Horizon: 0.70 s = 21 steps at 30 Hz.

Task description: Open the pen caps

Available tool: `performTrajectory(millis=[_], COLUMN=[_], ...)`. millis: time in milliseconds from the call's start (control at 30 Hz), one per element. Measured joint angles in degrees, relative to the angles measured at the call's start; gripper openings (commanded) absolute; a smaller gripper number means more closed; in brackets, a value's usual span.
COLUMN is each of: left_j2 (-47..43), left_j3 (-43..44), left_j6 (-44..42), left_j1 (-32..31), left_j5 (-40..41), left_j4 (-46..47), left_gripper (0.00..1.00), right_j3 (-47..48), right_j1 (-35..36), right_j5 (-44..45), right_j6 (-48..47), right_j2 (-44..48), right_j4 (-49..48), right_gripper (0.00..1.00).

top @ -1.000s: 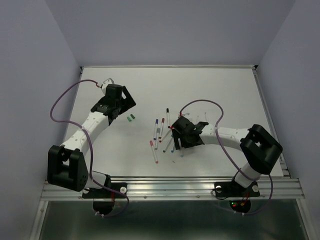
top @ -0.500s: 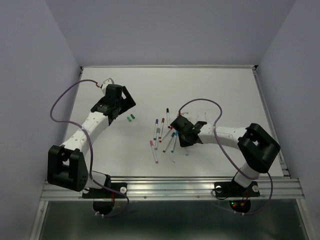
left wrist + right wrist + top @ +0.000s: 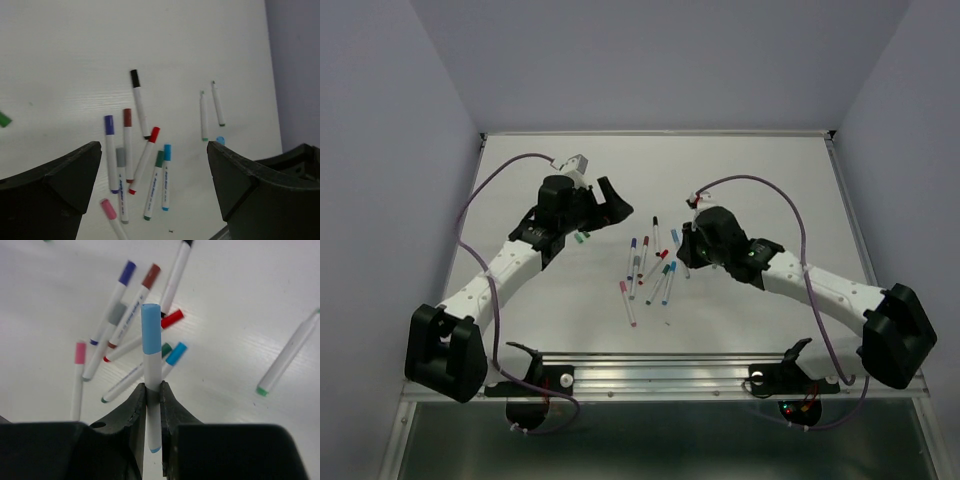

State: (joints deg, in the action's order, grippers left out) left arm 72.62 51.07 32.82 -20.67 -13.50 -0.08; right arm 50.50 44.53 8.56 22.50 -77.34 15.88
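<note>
Right hand (image 3: 153,389) raised, now clamping blue-capped pen (image 3: 151,360); left hand (image 3: 154,148) advanced.

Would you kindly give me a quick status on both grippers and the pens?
Right gripper shut on light-blue-capped pen, cap on. Left gripper open, empty. Other capped pens lie loose between the arms; nothing in the way.

Right gripper (image 3: 152,388) has clamped a blue-capped pen (image 3: 152,365); left gripper (image 3: 610,203) moved rightward
</note>
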Motion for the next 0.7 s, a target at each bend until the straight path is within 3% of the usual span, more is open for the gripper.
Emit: performTrajectory(millis=[133,367,633,700], left_j2=[-0.2,1.4,4.4,4.6], left_j3=[0.0,0.0,0.0,0.0], left_j6=[1.0,3.9,5.2,5.3], left_j1=[-4.6,-8.9,-9.7,-9.8], left_j5=[-5.2,-8.7,-8.7,-8.7], left_j4=[6.6,14.8,15.7,15.7], left_gripper=[0.98,0.83,0.80,0.75], right_j3=[0.0,0.8,5.3,5.8], right_j1=[-2.5,-4.7,-6.2,-6.5], right_j5=[-7.4,-18.8,-25.6,-26.6], right_j6=[-1.6,-1.8,-0.2,0.3], right_j2=[3.1,1.1,-0.2,-0.5], right_j4=[-5.7,-9.9,-11.8,-12.4], right_gripper=[0.01,0.01,0.01,0.01])
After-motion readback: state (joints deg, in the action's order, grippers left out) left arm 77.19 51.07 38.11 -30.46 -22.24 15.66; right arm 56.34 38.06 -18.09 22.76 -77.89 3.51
